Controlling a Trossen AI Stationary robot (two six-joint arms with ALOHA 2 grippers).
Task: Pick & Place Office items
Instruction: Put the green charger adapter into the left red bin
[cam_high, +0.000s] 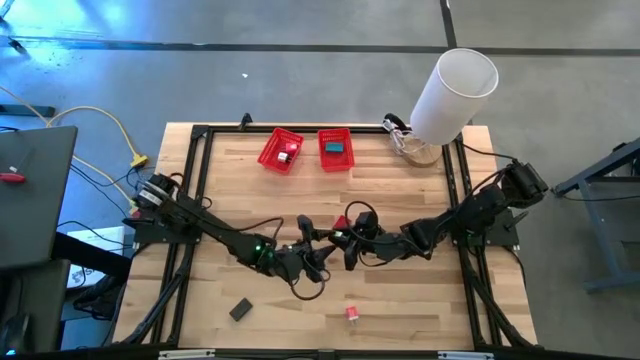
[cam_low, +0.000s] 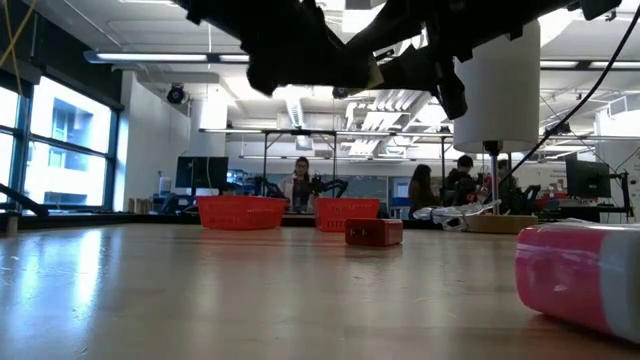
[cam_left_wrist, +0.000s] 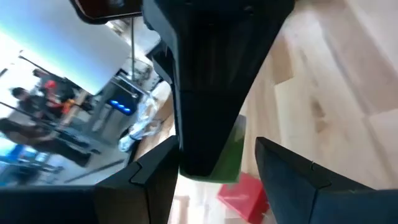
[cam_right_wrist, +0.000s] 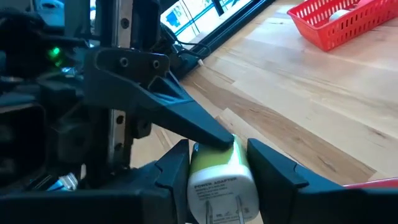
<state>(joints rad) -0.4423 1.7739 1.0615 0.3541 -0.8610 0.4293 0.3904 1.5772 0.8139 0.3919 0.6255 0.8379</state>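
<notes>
Both grippers meet above the table's middle. My right gripper is shut on a small green-and-white block. My left gripper faces it with fingers apart, and the block's green end shows between them behind the right gripper's dark finger. A red block lies on the table below. A dark grey block and a red-pink piece lie flat near the near edge. In the low view the red block and a pink piece rest on the table. My right gripper pinches the green-and-white block's white end between its two fingers, one on each side; the block is lifted clear of the table. My left gripper has its open fingers around the block's green far end; it does not grip there yet.
Two red mesh baskets stand near the far edge, each with a small piece inside. A big white cylinder stands at the far right corner over a cable tangle. A black frame rims the table. People sit in the room beyond.
</notes>
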